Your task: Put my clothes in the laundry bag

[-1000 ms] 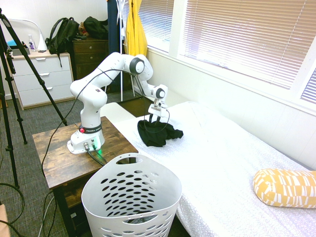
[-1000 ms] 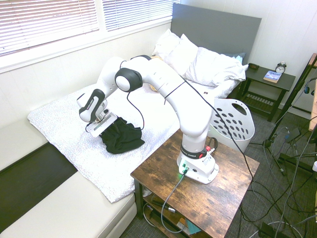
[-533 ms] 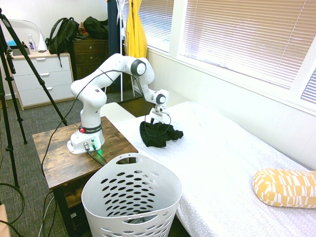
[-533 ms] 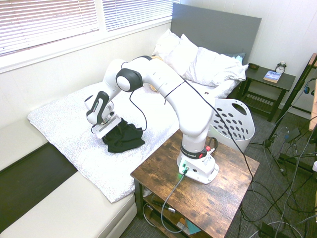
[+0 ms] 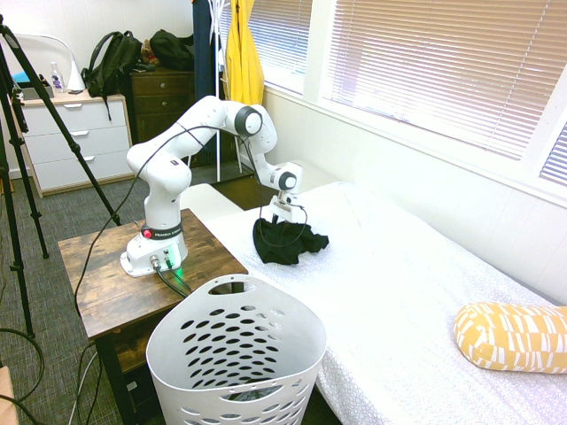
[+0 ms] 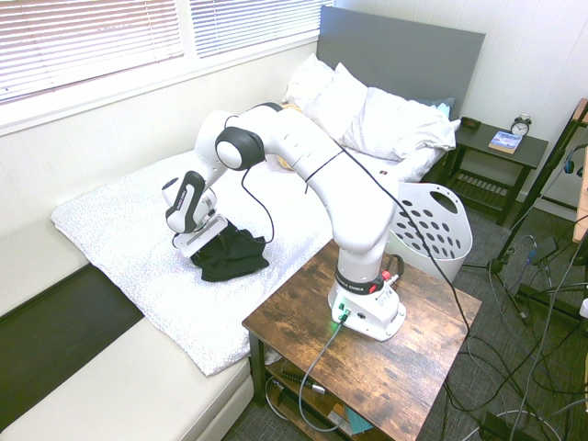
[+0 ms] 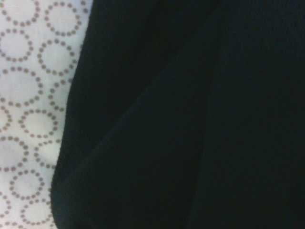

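The bed (image 5: 416, 292), under a white cover printed with small ringed circles, fills the right half of the first exterior view and carries the black clothes (image 5: 285, 240) near its foot-end corner, at about 11 o'clock from the middle of the mattress. The white laundry bag (image 5: 235, 354), a round holed basket with a cut-out handle, stands on the floor at 6 o'clock in that view, beside the wooden worktop (image 5: 106, 283) and well apart from the clothes. In the second exterior view the basket (image 6: 432, 230) sits at 3 o'clock. A yellow patterned pillow (image 5: 512, 335) lies far down the bed at 4 o'clock. The tool (image 5: 280, 215) is pressed down at the top of the crumpled clothes (image 6: 227, 254); its fingers are still wide apart and just starting to close, not yet clamped on the fabric. The wrist view is almost filled by folded black cloth (image 7: 190, 119).
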Robot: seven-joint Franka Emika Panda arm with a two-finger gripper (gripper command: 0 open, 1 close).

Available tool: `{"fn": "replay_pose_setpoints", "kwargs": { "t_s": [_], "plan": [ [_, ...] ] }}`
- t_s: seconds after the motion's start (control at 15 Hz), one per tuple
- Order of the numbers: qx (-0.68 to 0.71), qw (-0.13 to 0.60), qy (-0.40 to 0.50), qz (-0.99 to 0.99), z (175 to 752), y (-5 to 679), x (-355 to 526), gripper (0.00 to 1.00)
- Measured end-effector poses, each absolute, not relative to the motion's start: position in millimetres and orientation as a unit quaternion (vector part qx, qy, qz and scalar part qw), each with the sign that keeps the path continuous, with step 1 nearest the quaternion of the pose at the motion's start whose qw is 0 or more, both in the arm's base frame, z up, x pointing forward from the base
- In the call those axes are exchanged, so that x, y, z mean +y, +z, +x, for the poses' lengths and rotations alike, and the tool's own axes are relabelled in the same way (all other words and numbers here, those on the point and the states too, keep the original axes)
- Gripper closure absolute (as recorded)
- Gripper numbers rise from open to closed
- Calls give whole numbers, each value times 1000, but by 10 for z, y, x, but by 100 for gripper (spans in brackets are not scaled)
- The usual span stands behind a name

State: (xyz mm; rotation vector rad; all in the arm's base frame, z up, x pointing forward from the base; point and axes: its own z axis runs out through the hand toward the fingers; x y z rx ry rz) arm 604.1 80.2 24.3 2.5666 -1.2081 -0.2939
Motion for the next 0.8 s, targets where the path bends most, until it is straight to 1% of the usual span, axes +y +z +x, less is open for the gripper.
{"fn": "replay_pose_setpoints", "kwargs": {
  "t_s": [0.8],
  "plan": [
    [-440, 132, -98, 883, 5989, 326, 698, 100]
  ]
}}
